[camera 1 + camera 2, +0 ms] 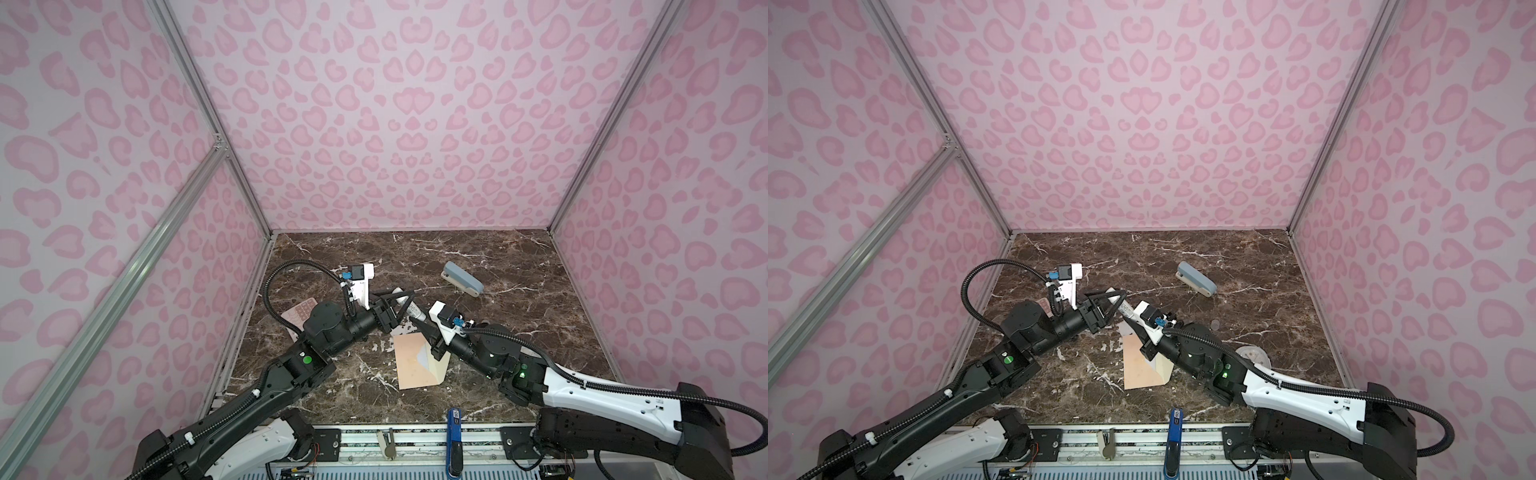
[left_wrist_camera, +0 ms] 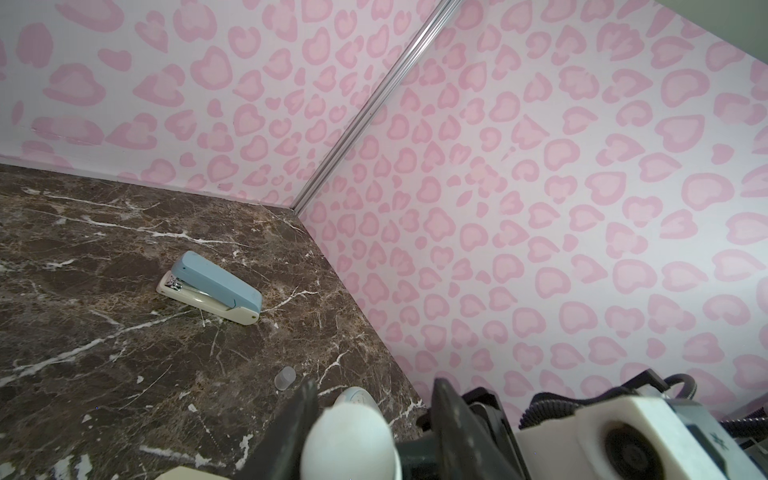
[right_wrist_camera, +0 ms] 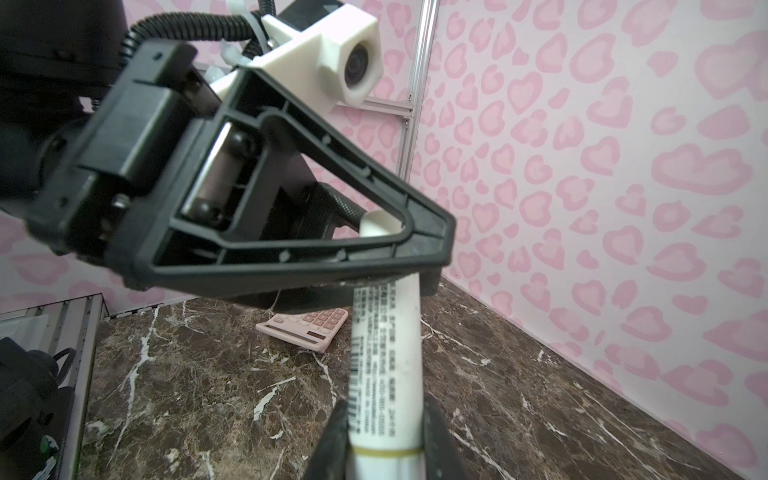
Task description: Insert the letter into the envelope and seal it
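Where the two arms meet over the middle of the bench (image 1: pixel 519 299), both hands are on one white tube (image 3: pixel 386 353) raised off the surface. The left arm reaches in high from the left with its wrist bent. The left hand (image 1: pixel 407 297) points toward the right arm, and its black triangular fingers (image 2: pixel 301 415) flank the tube's rounded far end. They stand spread a little wider than the tube, with a gap showing on one side. The right arm stretches in from the right, and the right hand (image 1: pixel 419 323) pinches the tube near its yellow-banded end, a finger pressed to each side.

The envelope (image 1: pixel 411 361) lies flat on the bench just below the right hand, not touched by either hand. It is a smooth peach paper rectangle, and its flap (image 1: pixel 437 369) is folded open to the right, showing a pale cream inside. A whitish wedge (image 1: pixel 423 355) shows where the flap meets the body; whether that is the letter cannot be told.

The bench is glossy dark brown marble with white veins. The tube is a matte cylinder printed with small text and a barcode. A blue-grey stapler (image 1: pixel 462 278) lies toward the back, and a pink calculator (image 3: pixel 305 326) lies partly hidden under the left arm.
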Available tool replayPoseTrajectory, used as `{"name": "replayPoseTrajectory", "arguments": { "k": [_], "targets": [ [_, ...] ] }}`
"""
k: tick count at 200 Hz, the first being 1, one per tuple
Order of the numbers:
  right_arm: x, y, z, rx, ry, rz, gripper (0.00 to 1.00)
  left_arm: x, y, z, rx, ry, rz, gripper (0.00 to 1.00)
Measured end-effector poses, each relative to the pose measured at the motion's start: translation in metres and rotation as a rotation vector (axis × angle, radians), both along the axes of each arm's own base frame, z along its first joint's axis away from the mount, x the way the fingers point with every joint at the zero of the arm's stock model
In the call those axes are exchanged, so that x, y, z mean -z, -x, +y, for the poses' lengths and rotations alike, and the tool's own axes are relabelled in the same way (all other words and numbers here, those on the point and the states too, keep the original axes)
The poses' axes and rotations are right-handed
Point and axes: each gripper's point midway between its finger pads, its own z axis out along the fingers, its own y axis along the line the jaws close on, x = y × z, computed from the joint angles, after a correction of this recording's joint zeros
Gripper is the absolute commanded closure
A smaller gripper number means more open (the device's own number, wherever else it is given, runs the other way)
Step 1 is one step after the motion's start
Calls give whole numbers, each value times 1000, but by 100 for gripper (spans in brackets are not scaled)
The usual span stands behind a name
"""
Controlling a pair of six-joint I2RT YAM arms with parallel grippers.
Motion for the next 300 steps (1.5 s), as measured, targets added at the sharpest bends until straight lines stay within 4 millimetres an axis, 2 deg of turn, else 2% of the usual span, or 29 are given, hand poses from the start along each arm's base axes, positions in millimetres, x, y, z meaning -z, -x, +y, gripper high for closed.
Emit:
{"name": "replayPoseTrajectory", "arguments": {
  "k": [25, 41, 65, 84, 99, 116, 140, 182, 227, 300],
  "targets": [
    [-2, 1, -2, 0, 0, -4, 83, 1, -1, 1, -4, 4, 8, 62],
    [-2, 2, -4, -2, 3, -5, 82, 1, -2, 1, -1, 9, 16, 76],
    [0, 4, -6, -8, 9, -9, 73, 1, 1, -2, 24, 18, 30, 87],
    [2, 8, -9, -18, 2, -14, 57, 3, 2, -4, 39, 16, 37, 89],
    [5, 12, -12, -34, -8, -24, 48, 6, -3, -2, 23, 22, 52, 90],
    [9, 14, -16, -38, -27, -34, 41, 11, -5, -3, 19, 31, 76, 90],
    [18, 13, -23, -24, -49, -47, 37, 13, -8, -3, 20, 54, 96, 90],
    [17, 5, -26, 7, -92, -90, 35, 7, -10, -6, 33, 102, 107, 90],
    [10, -2, -19, 21, -129, -140, 36, 7, -10, -12, 60, 137, 129, 89],
    [-17, -10, -11, 35, -200, -209, 48, 10, -9, -16, 85, 154, 154, 89]
  ]
}}
